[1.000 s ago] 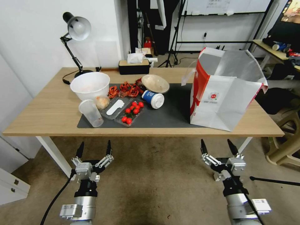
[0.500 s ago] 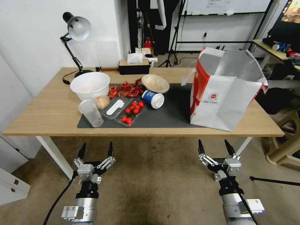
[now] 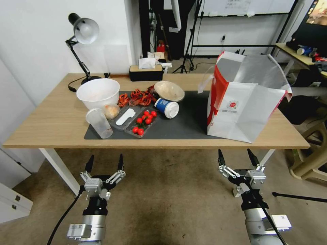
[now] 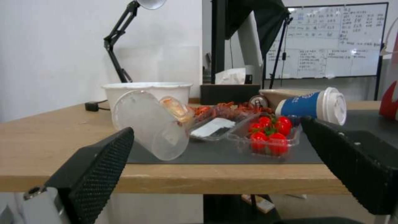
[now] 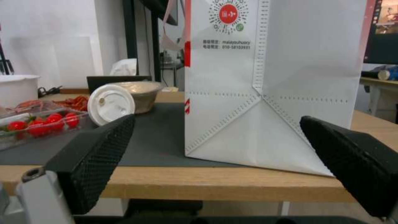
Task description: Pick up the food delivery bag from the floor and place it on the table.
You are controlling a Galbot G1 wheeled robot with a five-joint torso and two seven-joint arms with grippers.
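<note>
Now the food delivery bag [image 3: 243, 98] stands upright near the table's [image 3: 51, 122] right front corner, partly on the grey mat [image 3: 184, 122], beyond and above the right gripper [image 3: 238, 160], whose fingers are spread wide and empty below the front edge; left gripper [image 3: 104, 162] likewise.

The food delivery bag [image 5: 265, 93] runs off the right wrist view at twelve o'clock, its mouth unseen; the small print under its logo can be read.
</note>
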